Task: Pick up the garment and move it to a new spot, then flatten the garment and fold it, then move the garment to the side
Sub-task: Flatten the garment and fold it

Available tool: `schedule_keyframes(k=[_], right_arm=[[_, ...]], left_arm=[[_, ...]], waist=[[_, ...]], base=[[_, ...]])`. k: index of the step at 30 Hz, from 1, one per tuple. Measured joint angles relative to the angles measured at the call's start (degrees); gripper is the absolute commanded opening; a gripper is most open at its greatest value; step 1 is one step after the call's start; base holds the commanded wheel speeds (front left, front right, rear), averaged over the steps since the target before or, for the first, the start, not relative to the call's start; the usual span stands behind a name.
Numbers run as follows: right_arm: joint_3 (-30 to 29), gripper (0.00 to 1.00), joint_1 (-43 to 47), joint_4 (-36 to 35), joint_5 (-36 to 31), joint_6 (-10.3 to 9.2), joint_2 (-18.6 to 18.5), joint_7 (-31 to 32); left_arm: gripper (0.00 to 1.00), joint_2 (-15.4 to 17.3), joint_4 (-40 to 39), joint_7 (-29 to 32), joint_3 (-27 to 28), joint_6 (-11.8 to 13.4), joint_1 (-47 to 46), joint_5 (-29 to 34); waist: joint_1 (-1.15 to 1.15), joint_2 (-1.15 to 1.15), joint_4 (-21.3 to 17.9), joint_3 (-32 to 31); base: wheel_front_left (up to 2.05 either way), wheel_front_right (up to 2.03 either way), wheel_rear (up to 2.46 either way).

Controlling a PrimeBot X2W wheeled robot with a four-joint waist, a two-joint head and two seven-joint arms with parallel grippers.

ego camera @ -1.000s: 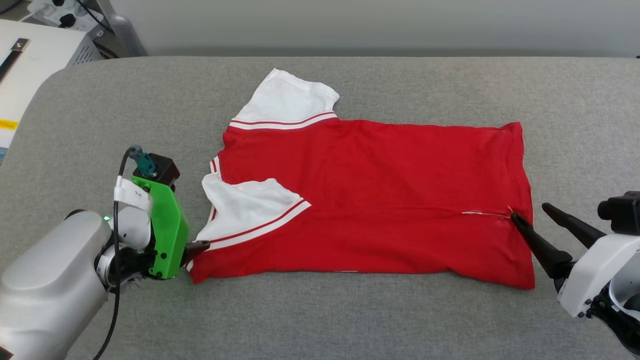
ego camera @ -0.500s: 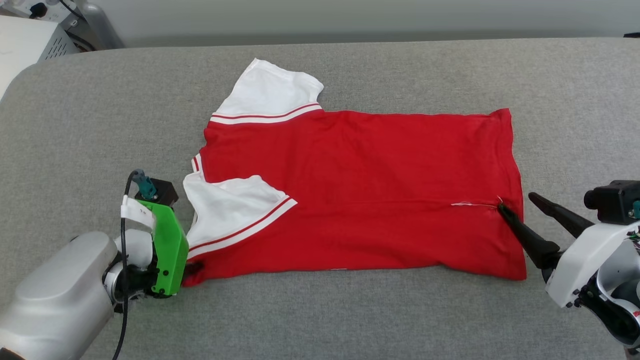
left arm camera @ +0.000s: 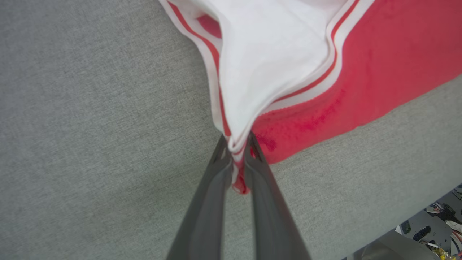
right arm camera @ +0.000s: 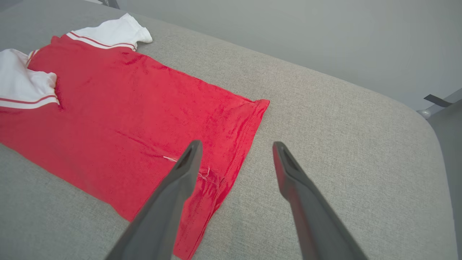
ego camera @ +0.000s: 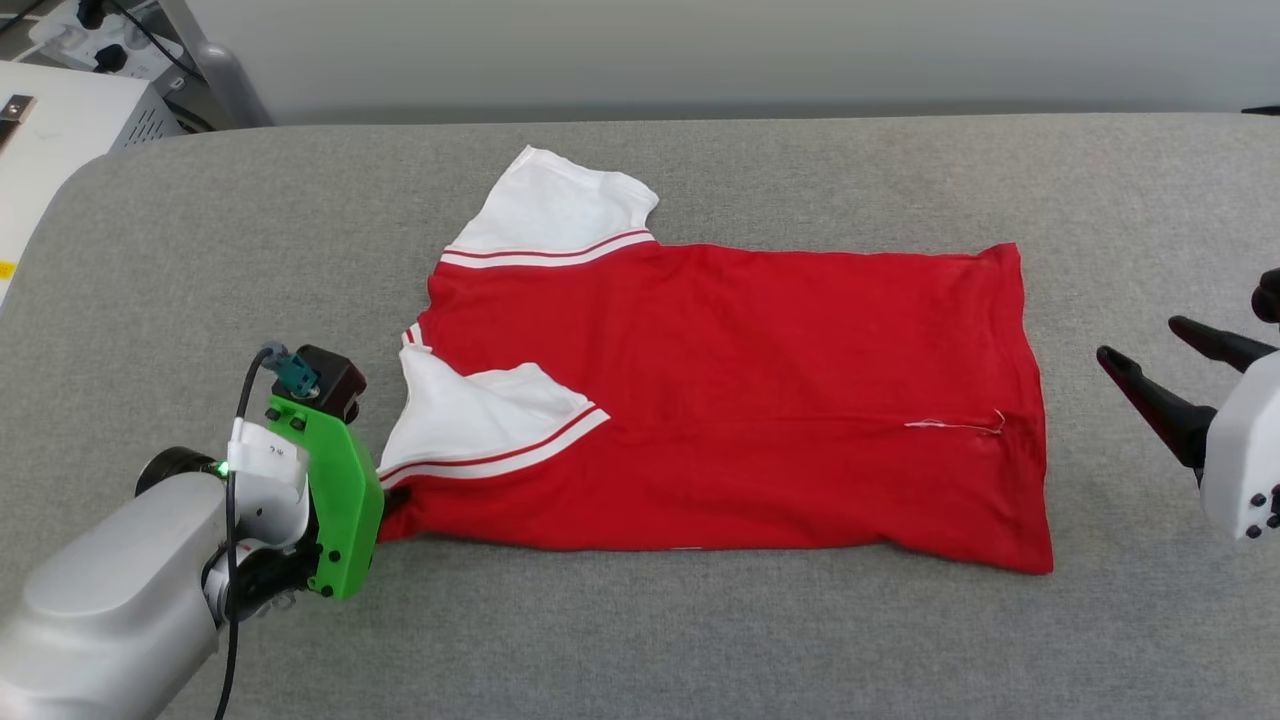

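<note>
The garment [ego camera: 740, 400], a red T-shirt with white striped-trim sleeves, lies flat on the grey table with its plain side up. One sleeve is folded over the body and the hem faces right. My left gripper [ego camera: 395, 495] is at the shirt's near left corner. In the left wrist view the left gripper [left arm camera: 236, 139] is shut on a pinch of the white sleeve and red cloth of the garment [left arm camera: 274, 54]. My right gripper [ego camera: 1136, 338] hangs open to the right of the hem, apart from the cloth. In the right wrist view the right gripper [right arm camera: 237, 143] stands above the hem of the garment [right arm camera: 126, 108].
The grey padded table [ego camera: 700, 640] stretches wide around the shirt, with bare fabric in front, behind and to the right. A white equipment box [ego camera: 50, 110] with cables sits beyond the table's far left corner. The table's rounded right edge [right arm camera: 429, 122] is near my right arm.
The left gripper has closed on the shirt's near left corner. The right gripper, whose finger lay on the hem, has pulled away to the right. The head camera shifted slightly.
</note>
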Motion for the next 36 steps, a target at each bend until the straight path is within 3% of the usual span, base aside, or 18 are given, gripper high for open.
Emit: schedule_keyframes(k=[6,11,22,28,29,30,31,36], right_arm=[[-0.1,1.0,0.0,1.5,0.4,0.0,-0.3,12.8],[2.0,1.0,1.1,4.6,0.2,0.0,1.2,16.6],[5.5,1.0,1.4,17.9,-0.7,-0.01,8.6,12.9],[8.0,1.0,1.4,22.0,0.0,-0.05,8.8,9.1],[8.4,0.2,1.3,22.1,0.0,-0.05,8.8,8.1],[8.8,0.04,1.3,22.4,0.1,-0.05,8.7,7.0],[9.2,0.0,1.1,22.5,0.2,-0.05,8.7,6.2],[10.4,0.0,0.6,22.3,1.7,-0.04,8.2,2.2]], left_arm=[[0.0,0.9,-2.5,-2.1,0.0,0.0,-0.3,2.1],[0.0,1.0,-4.7,-2.4,0.1,0.4,-0.6,2.6],[0.0,1.3,-6.3,-3.3,0.1,1.5,-0.9,2.8],[0.0,0.8,-5.4,-3.8,0.0,1.6,-0.7,2.6],[0.0,0.7,-5.0,-3.9,0.0,1.6,-0.5,2.6],[0.0,0.7,-4.6,-4.2,0.0,1.6,-0.2,2.5],[0.0,0.7,-4.3,-4.4,0.0,1.6,0.2,2.3],[0.0,0.8,-3.3,-5.2,-0.1,1.6,1.9,1.7]], waist=[[0.0,0.0,0.9,0.0],[0.0,0.0,1.7,0.7],[0.0,0.0,2.9,3.3],[0.0,0.0,3.4,3.9],[0.0,0.0,3.3,3.9],[0.0,0.0,3.2,3.7],[0.0,0.0,3.1,3.6],[0.0,0.0,2.6,2.1]], base=[[0.0,0.0,0.0],[0.0,0.0,0.0],[0.0,0.0,0.0],[0.0,0.0,0.0],[0.0,0.0,0.0],[0.0,0.0,0.0],[0.0,0.0,0.0],[0.0,0.0,0.0]])
